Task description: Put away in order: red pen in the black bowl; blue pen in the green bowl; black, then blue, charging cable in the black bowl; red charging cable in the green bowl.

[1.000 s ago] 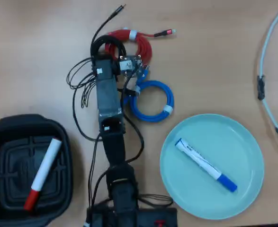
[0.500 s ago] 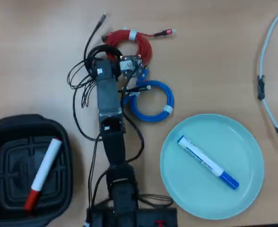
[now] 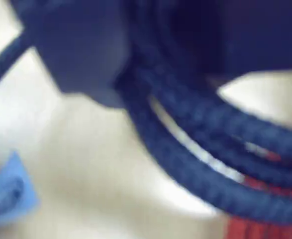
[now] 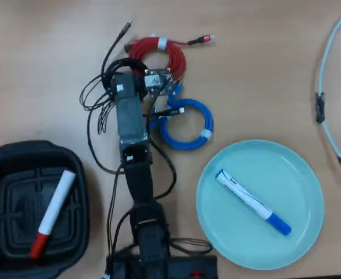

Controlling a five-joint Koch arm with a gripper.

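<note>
In the overhead view the red pen [image 4: 53, 212] lies in the black bowl [image 4: 80, 168] at lower left. At lower right the blue pen [image 4: 251, 202] lies in the green bowl [image 4: 298, 174]. The red charging cable [image 4: 173, 55] and the blue charging cable [image 4: 205, 125] are coiled on the table beside the arm's head. My gripper [image 4: 128, 68] is over the black charging cable [image 4: 113, 65] and looks shut on its coil. The blurred wrist view shows black cable strands [image 3: 195, 164] close up, running under a dark jaw, with the red charging cable [image 3: 255, 229] behind.
A pale grey cable [image 4: 327, 87] curves along the table's right edge. The arm's own thin black wires [image 4: 94, 110] loop out to its left. Its base [image 4: 153, 256] sits at the bottom between the two bowls.
The black cable's coil and its plug end have swung left with the gripper. The blue pen has shifted slightly in the green bowl.
</note>
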